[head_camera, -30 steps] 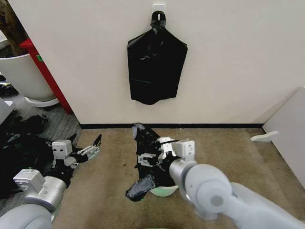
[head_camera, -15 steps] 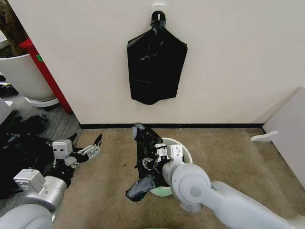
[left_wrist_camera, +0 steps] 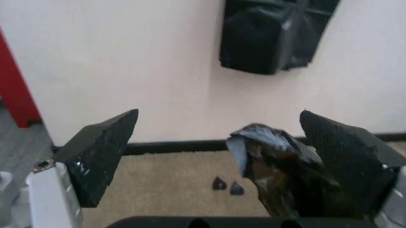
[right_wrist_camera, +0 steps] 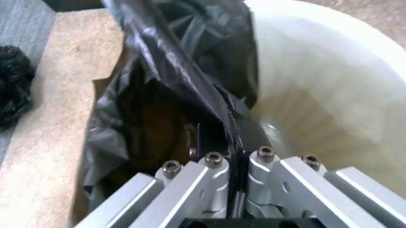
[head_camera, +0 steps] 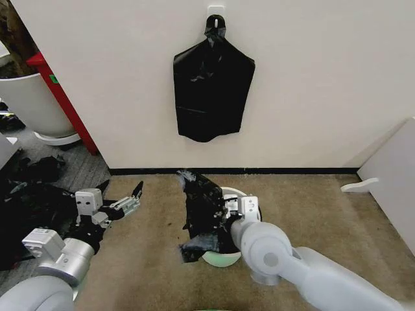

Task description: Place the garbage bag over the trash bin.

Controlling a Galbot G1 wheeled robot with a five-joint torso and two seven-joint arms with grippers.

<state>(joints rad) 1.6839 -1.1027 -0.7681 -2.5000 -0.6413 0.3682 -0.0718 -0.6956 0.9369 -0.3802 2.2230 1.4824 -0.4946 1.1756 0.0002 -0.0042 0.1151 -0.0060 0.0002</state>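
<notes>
Brown carpet (head_camera: 324, 207) runs up to a cream wall (head_camera: 311, 84), where a flat black bag (head_camera: 213, 87) hangs from a hook, gathered to a point at its top. On the carpet before me stands the trash bin (head_camera: 224, 260), small, round and cream-white. My right gripper (head_camera: 224, 220) is over the bin's near-left rim, its fingers (right_wrist_camera: 216, 135) pressed together on a fold of the garbage bag (head_camera: 202, 207). That black film rises above my fingers and hangs crumpled down the bin's left side, partly over the rim; in my right wrist view the bin's pale inside lies bare beside the film. My left gripper (head_camera: 126, 204) hovers over the carpet, well apart to the bin's left, its two dark fingers (left_wrist_camera: 104, 152) spread wide with nothing between them
</notes>
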